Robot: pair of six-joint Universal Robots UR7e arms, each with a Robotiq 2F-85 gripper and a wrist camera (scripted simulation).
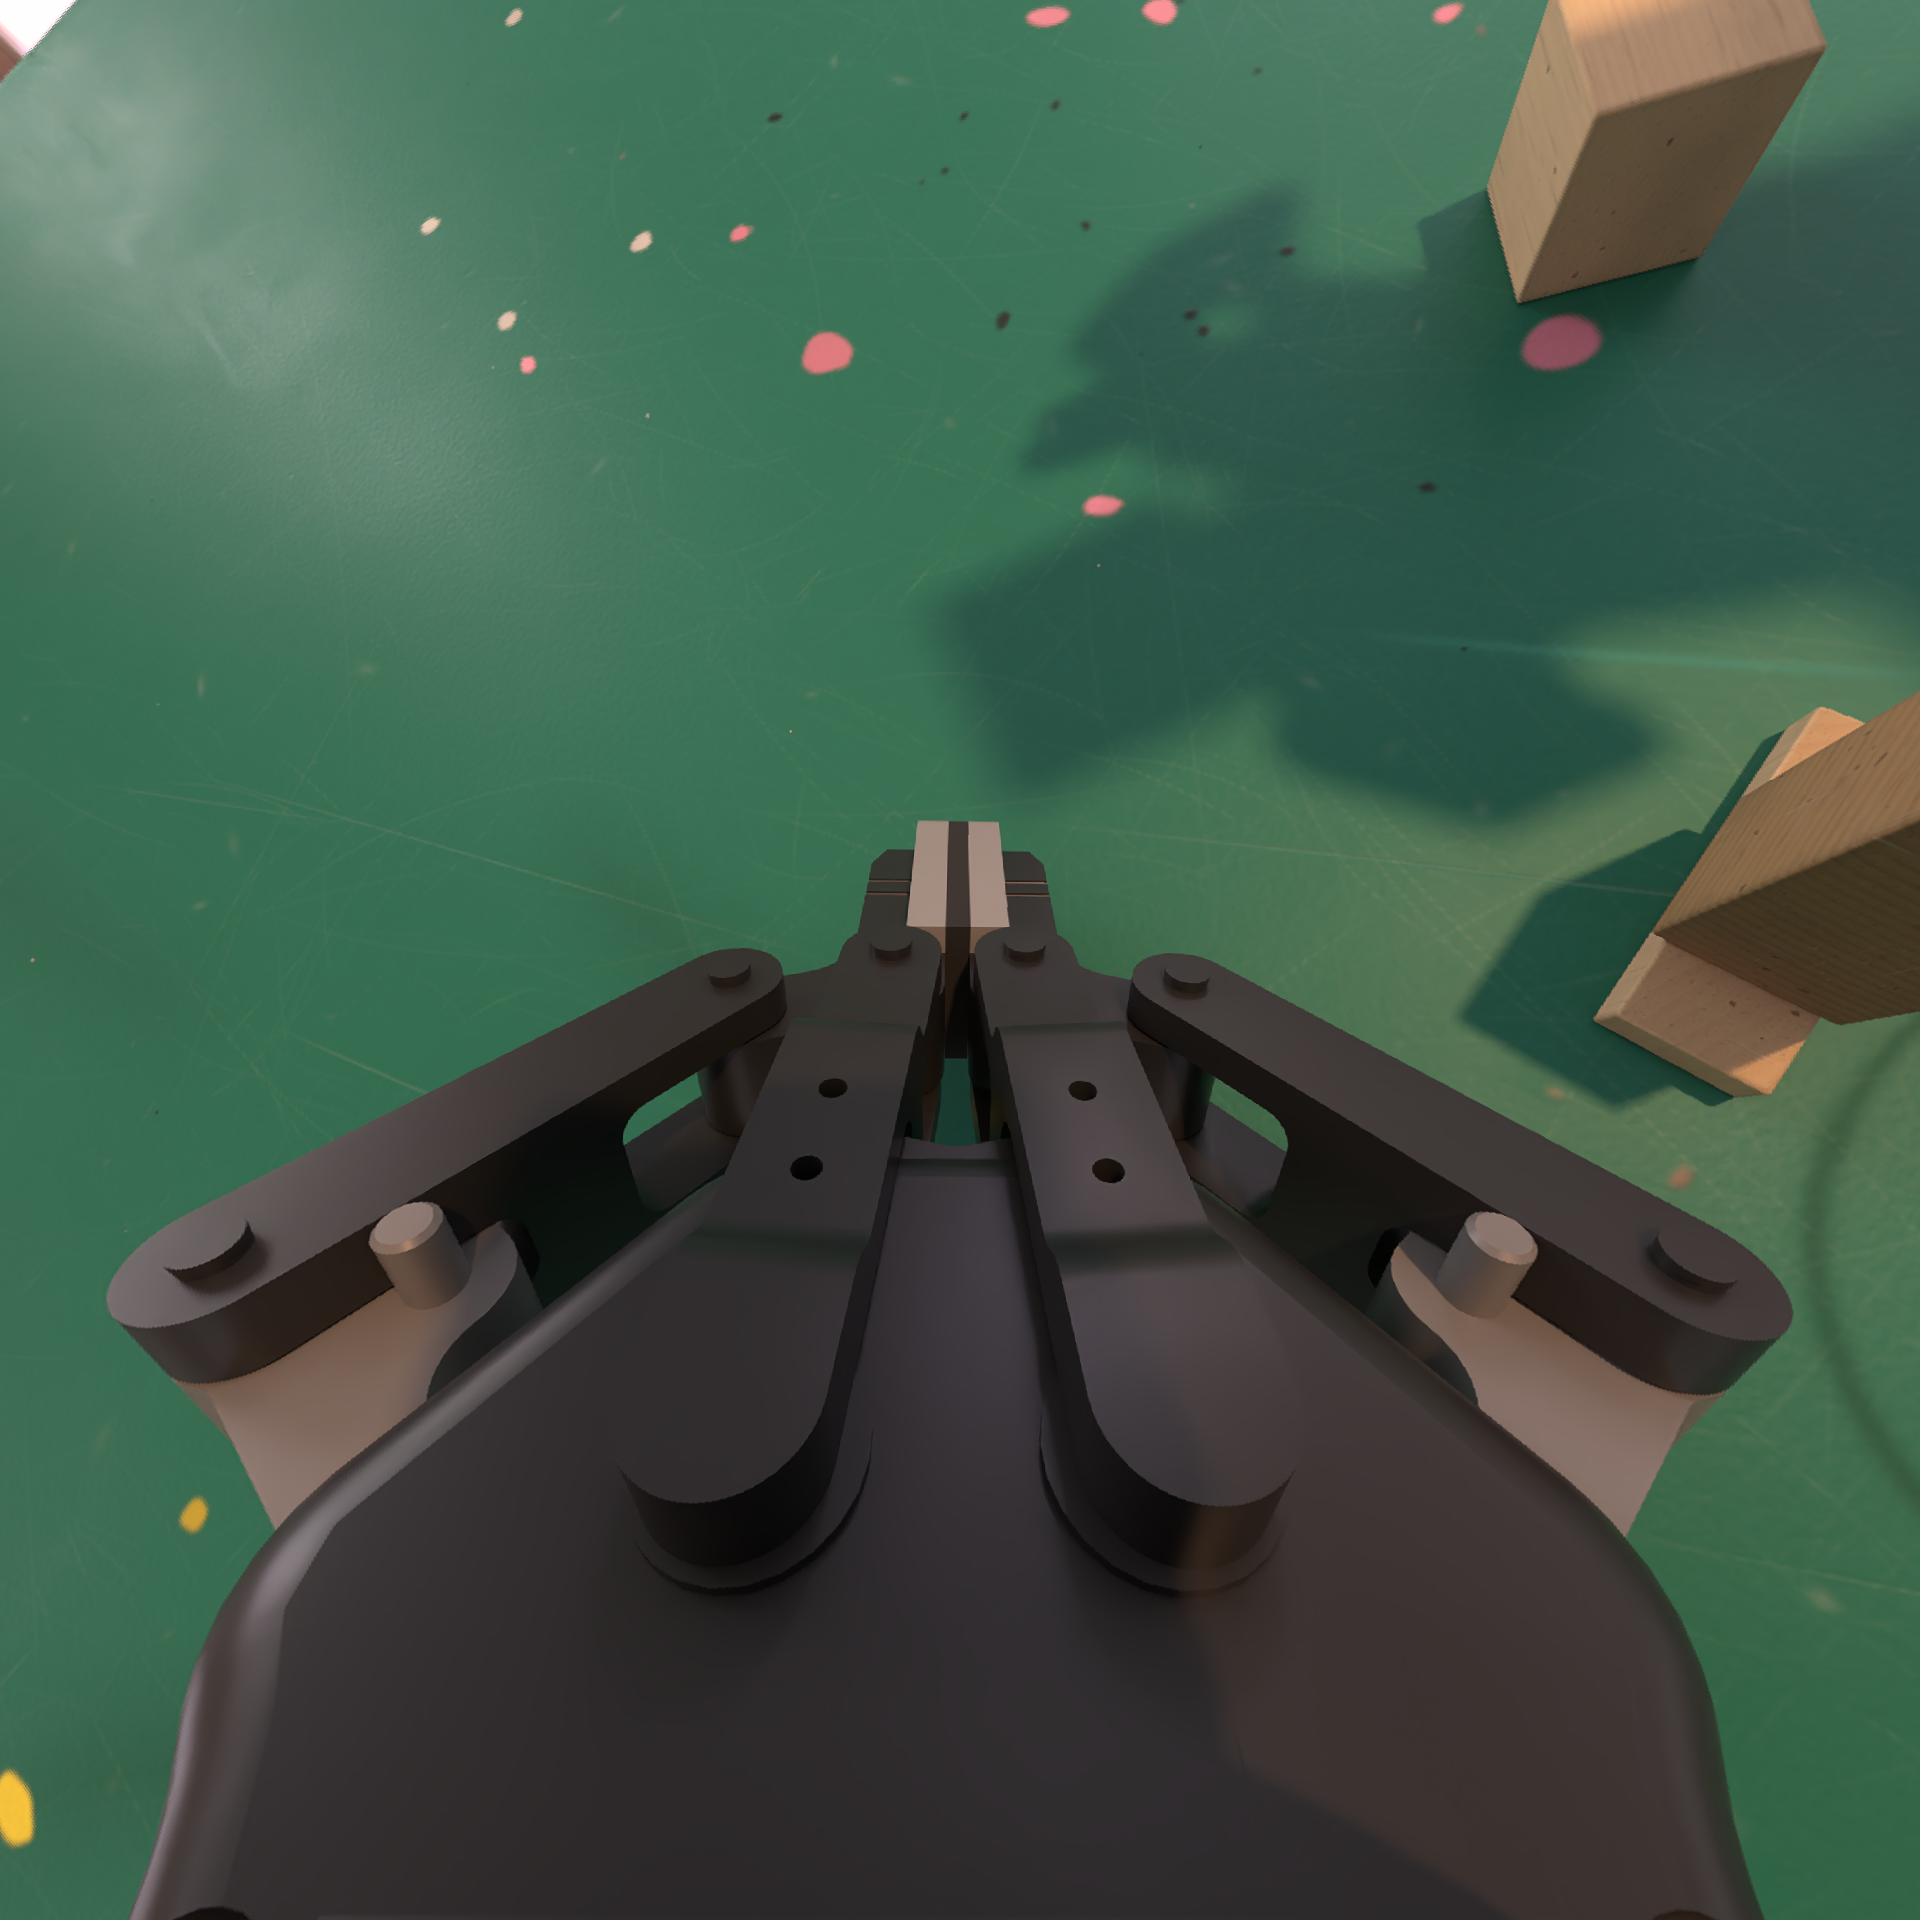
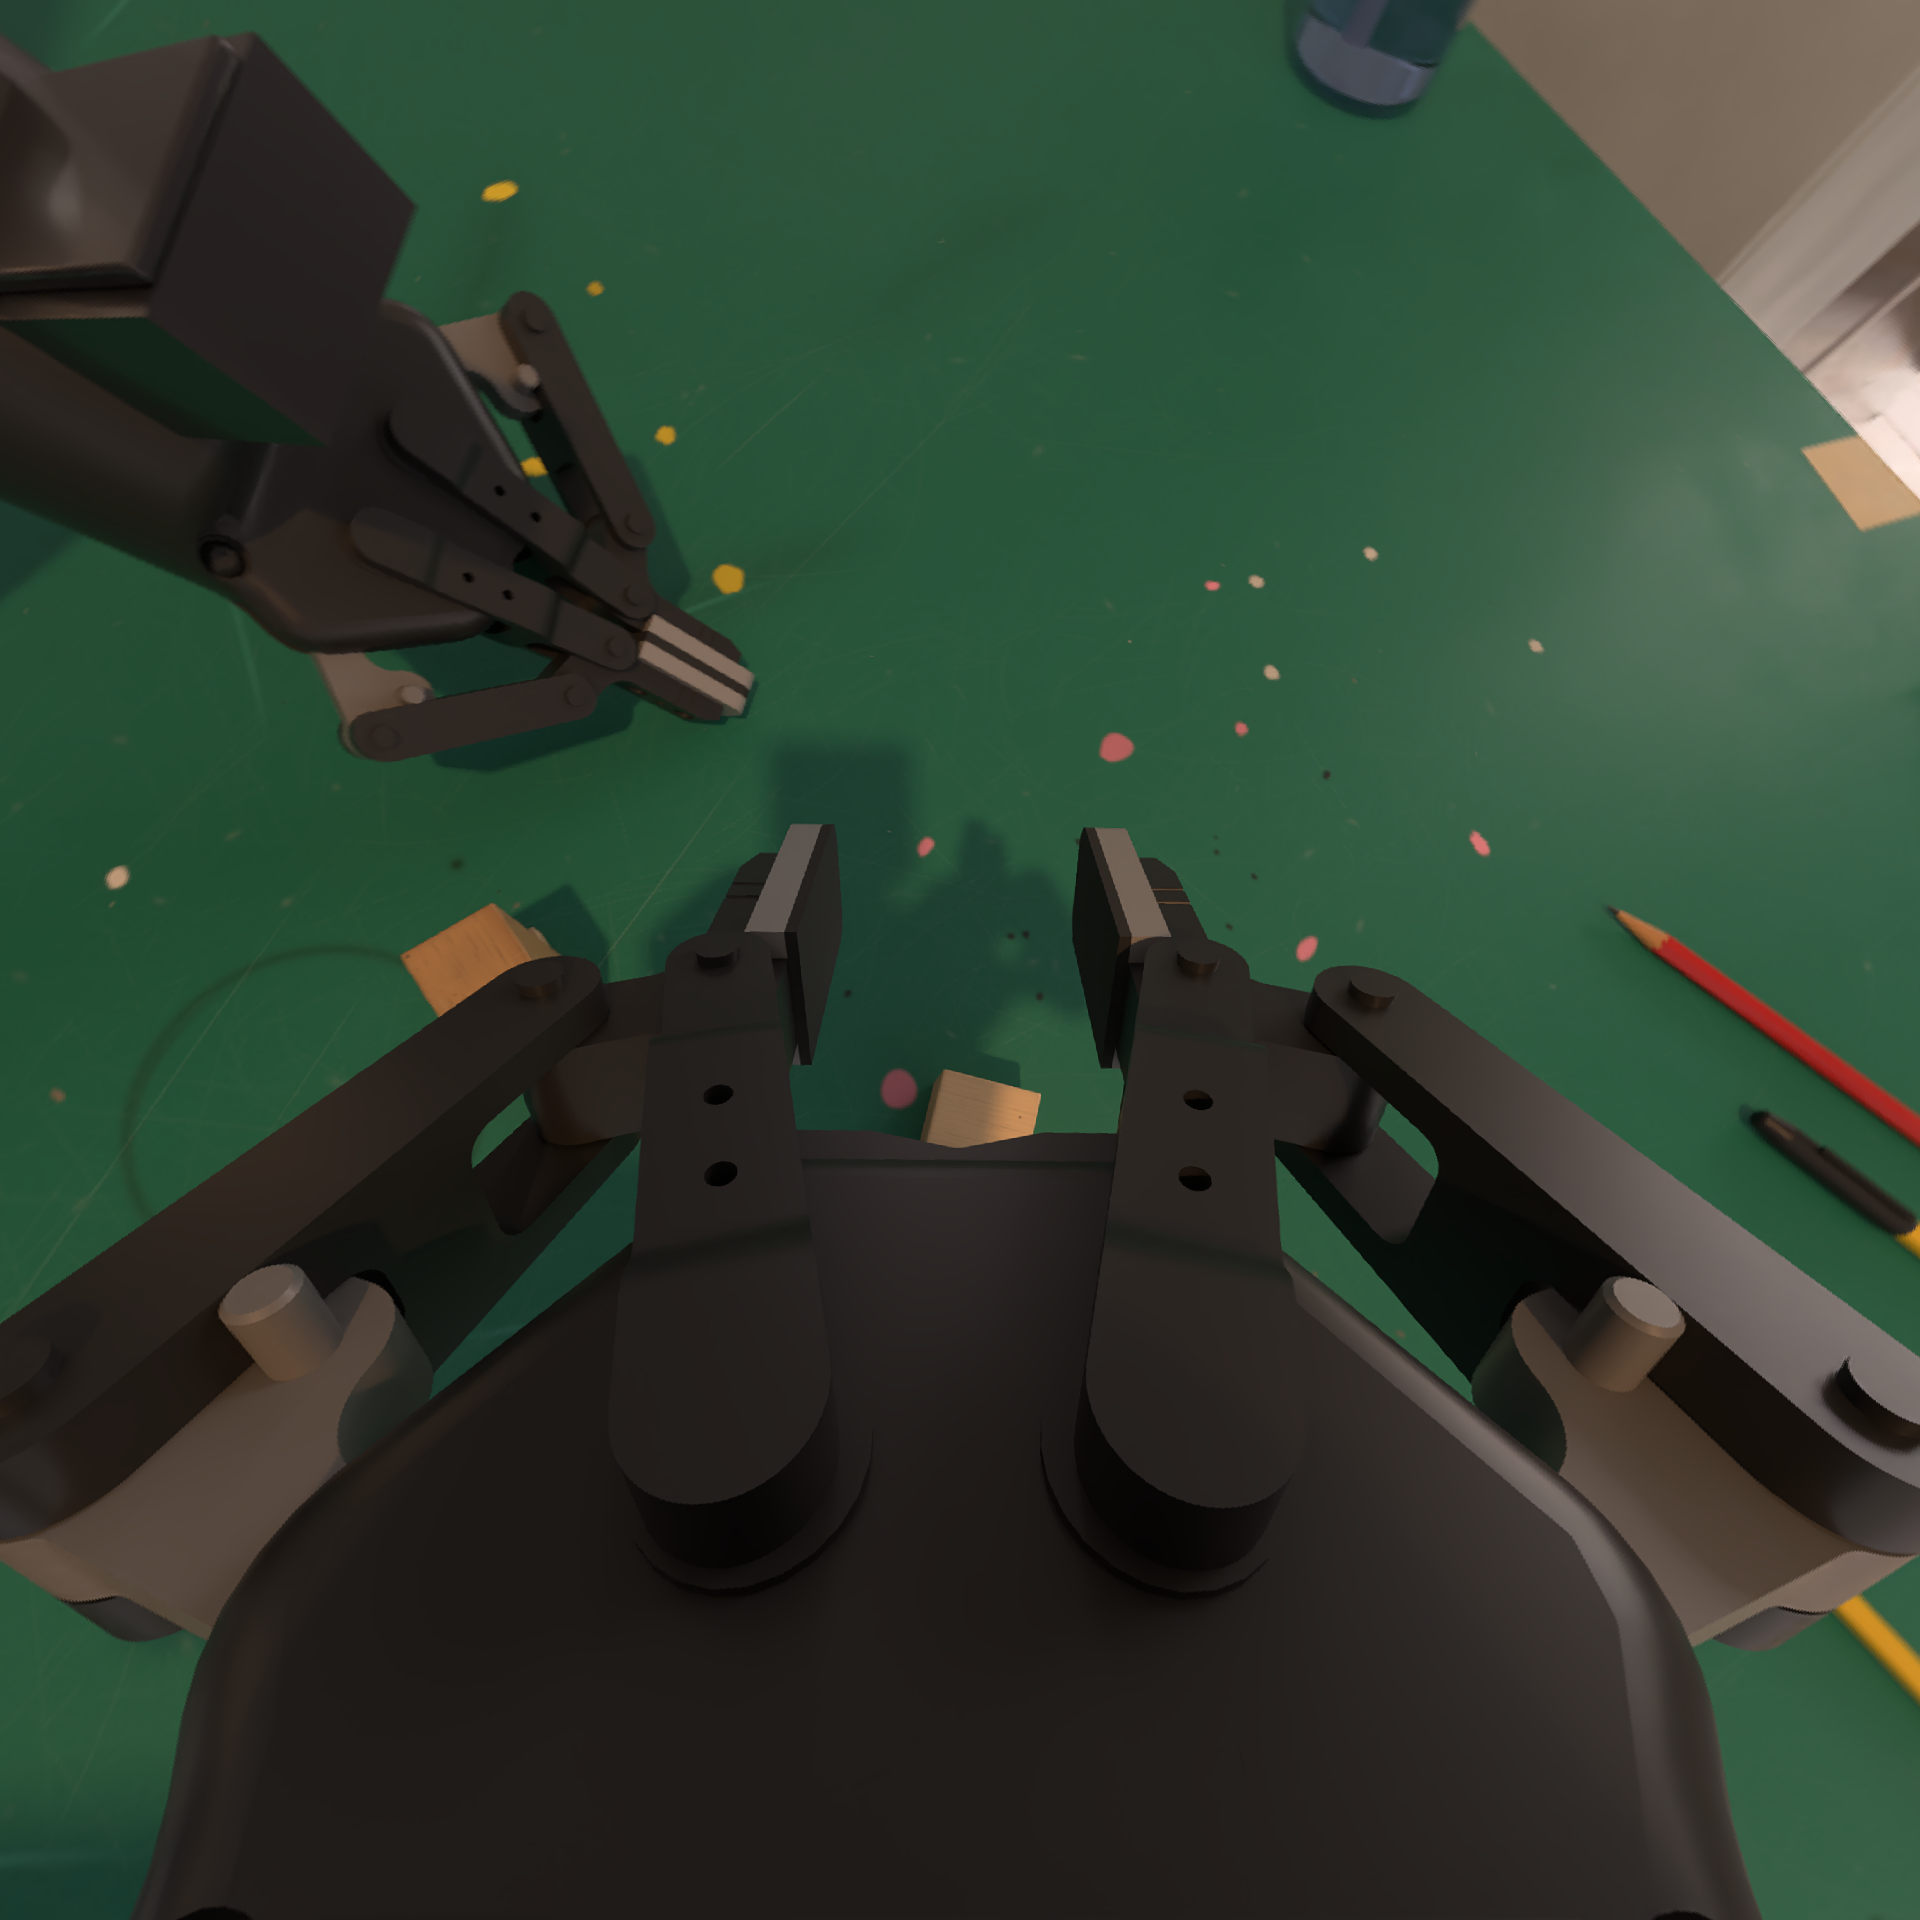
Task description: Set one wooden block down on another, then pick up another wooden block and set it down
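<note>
Jaws of left gripper [image 1: 957, 871] together, empty, above green bench [image 1: 520, 675]. Right gripper [image 2: 957, 935] jaws apart, empty. Wooden block [image 1: 1808, 883] across another [image 1: 1714, 1013], maybe touching.

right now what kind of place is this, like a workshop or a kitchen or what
Most likely a craft or workshop bench. The green table top is scratched and dotted with pink and yellow paint flecks, a red pencil lies on it, and plain wooden blocks stand about.
</note>
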